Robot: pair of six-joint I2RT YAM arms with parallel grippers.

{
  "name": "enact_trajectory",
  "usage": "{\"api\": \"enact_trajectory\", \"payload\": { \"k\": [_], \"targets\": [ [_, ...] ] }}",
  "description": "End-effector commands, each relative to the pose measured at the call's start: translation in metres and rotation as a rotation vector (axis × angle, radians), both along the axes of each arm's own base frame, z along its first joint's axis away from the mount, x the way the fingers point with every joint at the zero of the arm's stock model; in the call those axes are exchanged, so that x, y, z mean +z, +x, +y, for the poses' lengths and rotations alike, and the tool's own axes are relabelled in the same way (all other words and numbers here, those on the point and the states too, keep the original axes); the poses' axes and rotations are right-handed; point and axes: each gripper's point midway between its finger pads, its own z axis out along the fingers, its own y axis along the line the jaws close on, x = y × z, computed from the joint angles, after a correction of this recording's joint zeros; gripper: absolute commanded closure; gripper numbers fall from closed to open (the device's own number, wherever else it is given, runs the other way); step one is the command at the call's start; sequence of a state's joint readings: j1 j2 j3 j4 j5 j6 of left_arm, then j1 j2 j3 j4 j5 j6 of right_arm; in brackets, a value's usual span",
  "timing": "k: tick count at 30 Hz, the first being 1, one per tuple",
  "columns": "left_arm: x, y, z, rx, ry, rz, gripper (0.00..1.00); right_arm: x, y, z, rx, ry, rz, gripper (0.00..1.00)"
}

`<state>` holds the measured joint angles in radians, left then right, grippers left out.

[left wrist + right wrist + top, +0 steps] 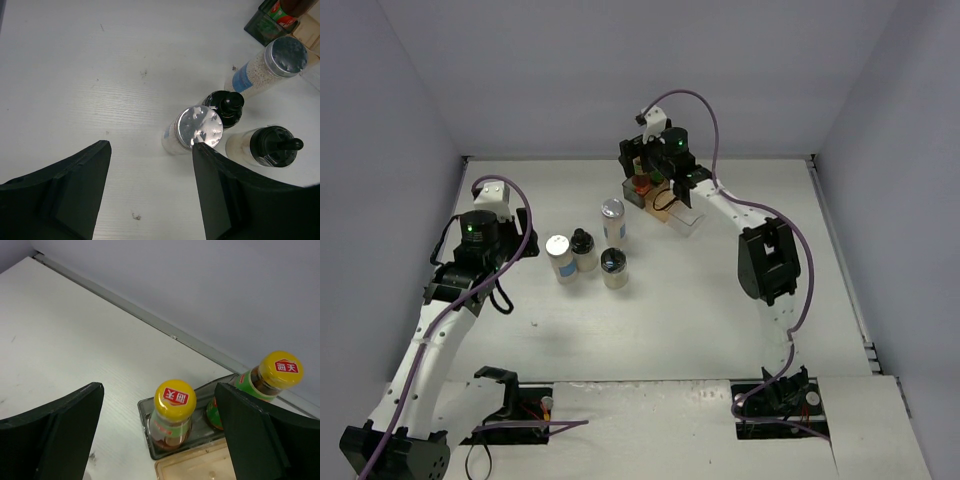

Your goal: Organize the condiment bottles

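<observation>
White tabletop point(720, 330) with a faint wood grain, closed in by pale lavender walls point(620, 70), carries six condiment containers, all standing upright with their long axes vertical and their tops up.

Two dark red-brown glass sauce bottles, each with a yellow cap bearing a red label and a green band at the neck, stand side by side at the far middle of the table. One point(174, 412) is nearer the right wrist camera and the other point(274, 372) is behind it. Both sit in the smoky lower tray of a single stepped plastic rack point(150, 440), whose tan tier shows just beside them.

Four more containers form a loose cluster left of the rack, one shaker close to it. Two are pale clear shakers with silver lids point(560, 258) point(612, 222), filled with light grains. Two are short jars with black tops point(583, 248) point(613, 268). In the left wrist view the near jar's black spout points to the right.

Near the cluster, the left gripper point(150, 146) has its fingers partly open and holds nothing; one shaker's lid lies just off its right fingertip. The right gripper point(157, 387) is spread wide and empty above the rack, the nearer yellow cap showing between its fingers, neither touching it.
</observation>
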<state>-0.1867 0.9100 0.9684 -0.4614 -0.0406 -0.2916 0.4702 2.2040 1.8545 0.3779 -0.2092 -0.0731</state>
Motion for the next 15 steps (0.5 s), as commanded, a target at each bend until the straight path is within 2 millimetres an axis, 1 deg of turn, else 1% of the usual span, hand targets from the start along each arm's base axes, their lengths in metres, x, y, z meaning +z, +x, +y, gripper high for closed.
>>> {"api": "enact_trajectory", "payload": {
  "k": [1,2,3,4,5,6,7,8,9,10,11,12,13,14,15],
  "targets": [
    [0.021,0.011,-0.001,0.002,-0.025,-0.082,0.34,0.126,-0.033,-0.005,0.056,0.114,-0.208,0.00],
    [0.021,0.011,-0.001,0.002,-0.025,-0.083,0.34,0.129,-0.040,-0.003,0.072,0.117,-0.207,0.00],
    [0.021,0.011,-0.001,0.002,-0.025,-0.085,0.34,0.140,-0.049,-0.004,0.082,0.126,-0.217,0.00],
    [0.021,0.011,-0.001,0.002,-0.025,-0.085,0.34,0.131,-0.056,-0.002,0.094,0.115,-0.192,0.00],
    [0.021,0.011,-0.001,0.002,-0.025,-0.083,0.34,0.131,-0.061,-0.003,0.099,0.112,-0.185,0.00],
    [0.021,0.011,-0.001,0.002,-0.025,-0.083,0.34,0.141,-0.073,0.001,0.119,0.119,-0.195,0.00],
    [0.021,0.011,-0.001,0.002,-0.025,-0.083,0.34,0.139,-0.081,0.004,0.137,0.118,-0.187,0.00],
    [0.021,0.011,-0.001,0.002,-0.025,-0.083,0.34,0.133,-0.090,0.004,0.149,0.115,-0.171,0.00],
    [0.021,0.011,-0.002,0.001,-0.026,-0.083,0.34,0.131,-0.099,0.010,0.168,0.115,-0.163,0.00],
    [0.021,0.011,-0.002,0.001,-0.026,-0.083,0.34,0.118,-0.105,0.013,0.185,0.104,-0.136,0.00],
    [0.021,0.011,-0.002,0.001,-0.026,-0.084,0.34,0.117,-0.112,0.016,0.197,0.104,-0.130,0.00],
    [0.021,0.011,-0.002,0.001,-0.026,-0.083,0.34,0.112,-0.120,0.024,0.215,0.099,-0.119,0.00],
    [0.021,0.011,-0.002,0.001,-0.026,-0.083,0.34,0.106,-0.124,0.027,0.225,0.091,-0.106,0.00],
    [0.021,0.011,-0.002,0.000,-0.026,-0.083,0.34,0.094,-0.127,0.030,0.224,0.079,-0.084,0.00],
    [0.021,0.011,-0.002,0.001,-0.026,-0.084,0.34,0.089,-0.132,0.036,0.235,0.073,-0.075,0.00]
  ]
}}
